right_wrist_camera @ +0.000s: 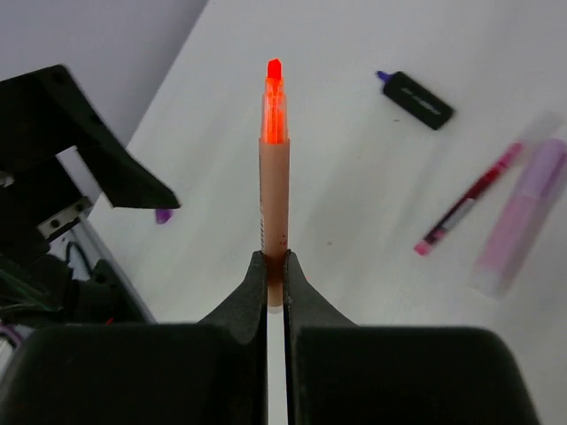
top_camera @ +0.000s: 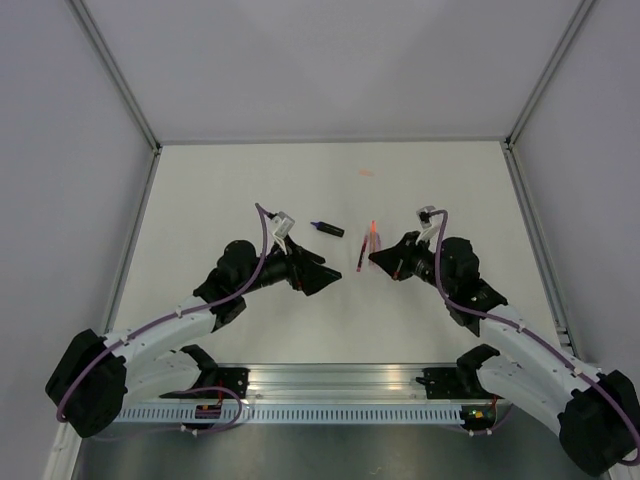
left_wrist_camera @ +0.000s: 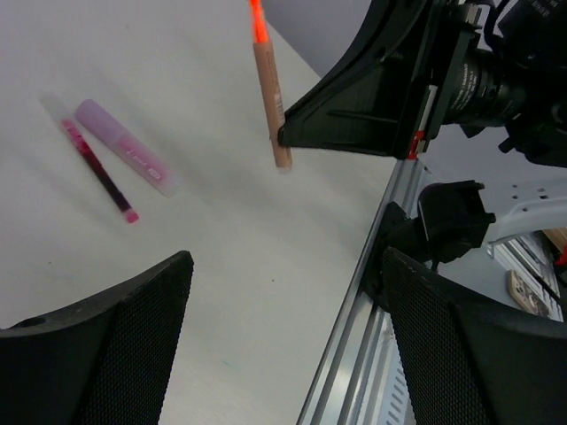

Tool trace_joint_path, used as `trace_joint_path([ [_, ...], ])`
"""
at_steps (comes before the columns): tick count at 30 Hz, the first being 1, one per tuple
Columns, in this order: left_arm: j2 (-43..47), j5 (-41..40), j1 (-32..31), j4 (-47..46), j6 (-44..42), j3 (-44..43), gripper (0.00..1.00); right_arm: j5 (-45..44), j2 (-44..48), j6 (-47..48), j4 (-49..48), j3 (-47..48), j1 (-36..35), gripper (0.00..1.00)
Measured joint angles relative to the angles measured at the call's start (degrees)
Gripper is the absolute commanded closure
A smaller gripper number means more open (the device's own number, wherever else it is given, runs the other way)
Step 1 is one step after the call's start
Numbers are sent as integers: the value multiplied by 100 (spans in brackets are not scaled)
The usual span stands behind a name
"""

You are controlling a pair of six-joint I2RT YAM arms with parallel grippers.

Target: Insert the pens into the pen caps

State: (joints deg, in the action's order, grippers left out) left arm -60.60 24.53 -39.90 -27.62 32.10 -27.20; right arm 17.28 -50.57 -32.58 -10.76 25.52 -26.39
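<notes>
My right gripper is shut on the lower end of a pink-orange pen and holds it upright above the table, bright orange-red tip up. It also shows in the left wrist view and the top view. My left gripper is open and empty, facing the right one across a small gap. A dark navy pen with a purple tip, a slim pink-red pen and a light purple cap lie on the table. A small pink-orange piece, maybe a cap, lies at the back of the table.
A small purple blob shows under the left finger; I cannot tell what it is. The aluminium rail runs along the near table edge. White walls enclose the table on three sides.
</notes>
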Motion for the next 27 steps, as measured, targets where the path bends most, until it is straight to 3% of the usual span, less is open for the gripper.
trace_joint_path([
  [9,33,282,0,-715,291,175,19,-254,-11,-155,-826,-50,-1919,100],
  [16,238,297,0,-898,348,297,33,-732,-234,-146,-992,-20,-2575,100],
  [19,256,354,2,-1034,393,321,50,-879,-389,-146,-1003,15,-2715,100],
  [20,256,391,2,-1064,407,323,63,-931,-420,-146,-1005,37,-2756,100],
  [25,216,474,20,-1266,511,328,89,-1036,-435,-142,-1062,131,-2872,99],
  [27,192,535,22,-1381,531,328,98,-1073,-437,-120,-1043,173,-2889,86],
])
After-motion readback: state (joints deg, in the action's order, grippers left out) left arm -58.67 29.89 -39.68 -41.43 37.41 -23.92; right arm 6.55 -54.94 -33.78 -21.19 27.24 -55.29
